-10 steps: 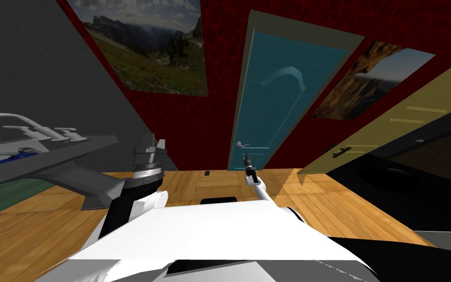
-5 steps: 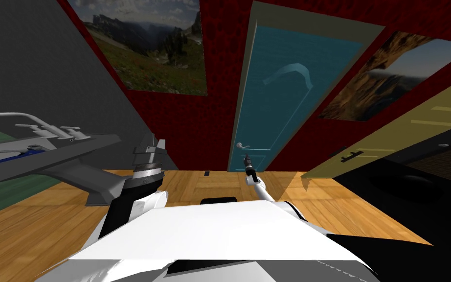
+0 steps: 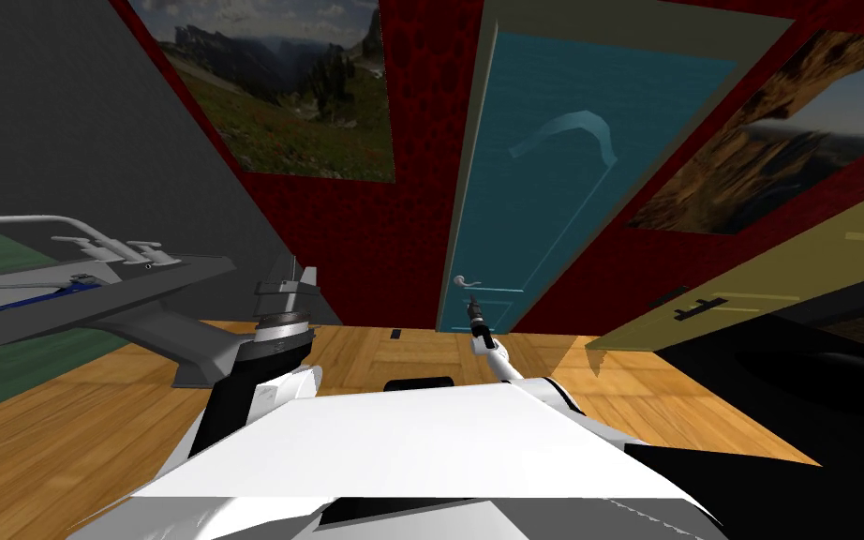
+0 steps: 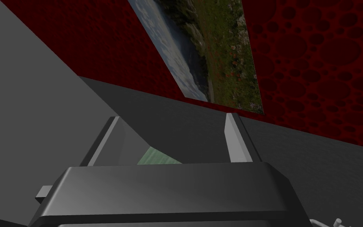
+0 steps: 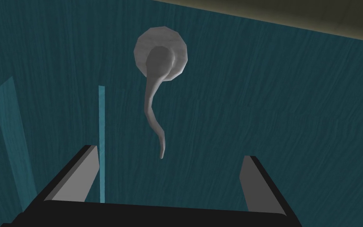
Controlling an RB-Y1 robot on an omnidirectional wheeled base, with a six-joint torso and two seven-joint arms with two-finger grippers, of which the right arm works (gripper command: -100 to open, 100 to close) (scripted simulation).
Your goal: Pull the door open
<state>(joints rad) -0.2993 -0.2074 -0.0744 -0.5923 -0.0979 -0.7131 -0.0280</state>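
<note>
A teal door [image 3: 552, 178] stands shut in a pale frame in the red wall ahead. Its grey lever handle [image 3: 465, 280] sits low near the left edge. In the right wrist view the handle [image 5: 156, 106] hangs from a round rose on the teal door [image 5: 275, 118], its curved lever ending just ahead of my right gripper [image 5: 169, 173]. That gripper's fingers [image 5: 78, 173] stand open and apart from the lever. My right gripper [image 3: 472, 305] reaches toward the door, just right of and below the handle. My left gripper [image 3: 291, 278] is raised by the grey wall, open and holding nothing.
A grey sink with white taps is at my left. A yellow door [image 3: 796, 272] stands open at the right with a black area behind it. Two landscape pictures [image 3: 280, 84] hang on the red wall.
I have moved closer to the teal door and a little to the left; the door and the pictures look larger. Both arms keep their pose.
</note>
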